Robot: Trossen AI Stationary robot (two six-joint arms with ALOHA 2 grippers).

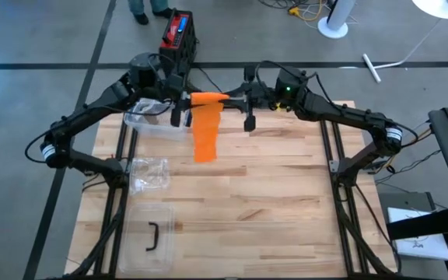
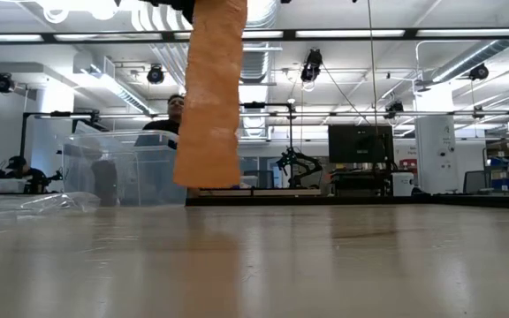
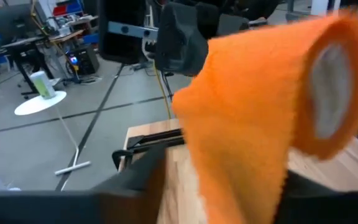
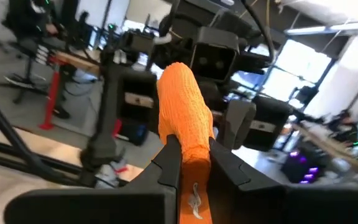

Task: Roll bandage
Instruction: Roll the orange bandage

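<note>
Presently observed: right claw (image 4: 194, 163) clamped narrow on the orange bandage (image 1: 205, 128), fingers (image 4: 166, 165) pressed against both sides of the roll end, as shown in the right wrist view. Held aloft above the far half of the bench (image 1: 271, 179), clear of the surface.

Left claw (image 1: 179, 101) stationed just beside the bandage roll, on the side toward the clear plastic bin (image 1: 155, 120). Partly spread, by the look of the high view; whether gripping the roll or merely alongside it, cannot tell. Roll end with pale core filling the left wrist view at close range.

Loose tail of bandage hanging down from the roll between the two claws, lower edge suspended above the bench top without touching, per the low view (image 2: 208, 97).

Outward from the bandage: clear plastic bin on the bench just beside the hanging strip, on the left arm's side. Crumpled clear wrapper (image 1: 149, 174) lying nearer the front of the bench than the bin. Clear lid with a dark handle (image 1: 152, 237) well apart from the bandage, at the front left corner. A person partly visible behind the bin in the low view (image 2: 173, 113).
</note>
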